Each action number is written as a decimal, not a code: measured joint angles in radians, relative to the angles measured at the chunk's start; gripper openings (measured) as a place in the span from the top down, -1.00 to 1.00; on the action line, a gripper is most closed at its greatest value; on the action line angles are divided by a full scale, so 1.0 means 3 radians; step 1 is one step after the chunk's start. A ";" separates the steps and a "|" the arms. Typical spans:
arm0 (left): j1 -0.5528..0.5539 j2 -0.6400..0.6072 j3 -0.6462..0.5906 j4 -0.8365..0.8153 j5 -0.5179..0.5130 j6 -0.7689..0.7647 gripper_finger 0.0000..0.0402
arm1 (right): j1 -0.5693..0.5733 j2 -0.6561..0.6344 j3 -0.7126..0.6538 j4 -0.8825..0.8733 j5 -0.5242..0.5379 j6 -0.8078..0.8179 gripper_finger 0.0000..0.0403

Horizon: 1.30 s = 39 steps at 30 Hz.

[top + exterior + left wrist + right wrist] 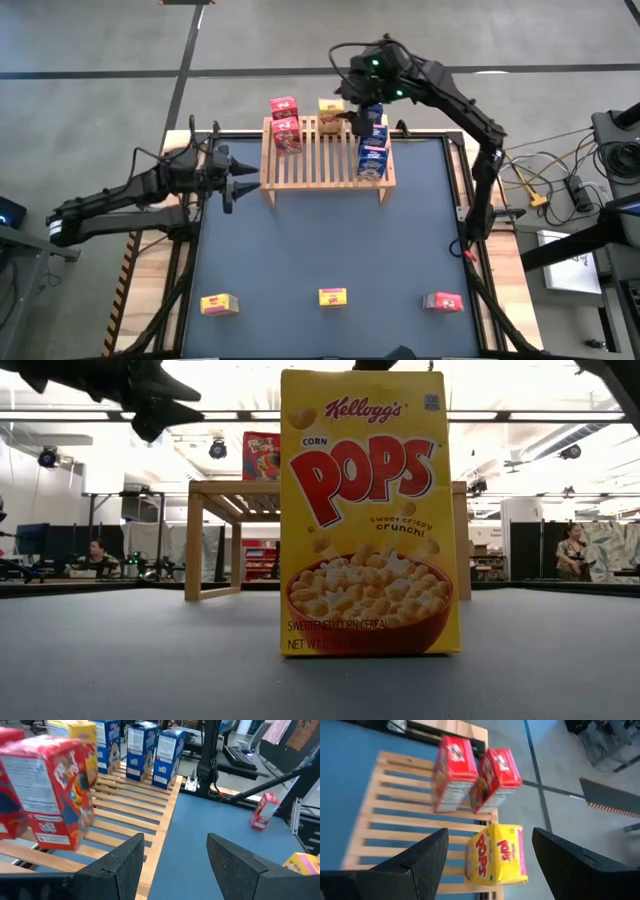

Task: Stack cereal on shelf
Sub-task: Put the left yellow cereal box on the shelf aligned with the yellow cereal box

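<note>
The wooden shelf (328, 152) stands at the table's far middle. On its slats stand two red cereal boxes (452, 772) (495, 777) at the left end, a yellow one (496, 854) at the far edge, and three blue ones (141, 750) along the right end. My right gripper (489, 840) hovers open above the shelf's far side (358, 112), its fingers on either side of the yellow box and clear of it. My left gripper (175, 840) is open and empty at the shelf's left end (252, 180), next to a red box (55, 795).
Three more boxes stand on the blue table top near its near edge: yellow (219, 304), yellow (333, 296) and red (442, 302). The middle yellow one fills the low view (365, 510) and hides much of the shelf (215, 540). The table between them and the shelf is bare.
</note>
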 joint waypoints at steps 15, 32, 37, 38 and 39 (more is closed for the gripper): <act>-0.0353 -0.0121 0.0073 -0.0124 -0.0117 0.0025 0.01 | 0.0233 -0.0397 -0.0011 -0.0547 -0.0023 0.0357 -0.38; -0.0871 -0.0235 0.0053 -0.0130 -0.0561 -0.0127 0.01 | 0.0525 -0.1375 -0.1602 -0.0019 -0.0018 0.0705 -0.34; -0.0926 -0.0235 0.0053 -0.0114 -0.0562 -0.0240 0.01 | 0.0587 -0.1876 -0.2193 0.0441 -0.0016 0.0818 -0.28; -0.0938 -0.0233 0.0053 -0.0111 -0.0562 -0.0257 0.01 | 0.0609 -0.1970 -0.2299 0.0541 -0.0018 0.0844 -0.27; -0.0949 -0.0227 0.0052 -0.0111 -0.0562 -0.0272 0.01 | 0.0632 -0.2055 -0.2401 0.0634 -0.0019 0.0855 -0.26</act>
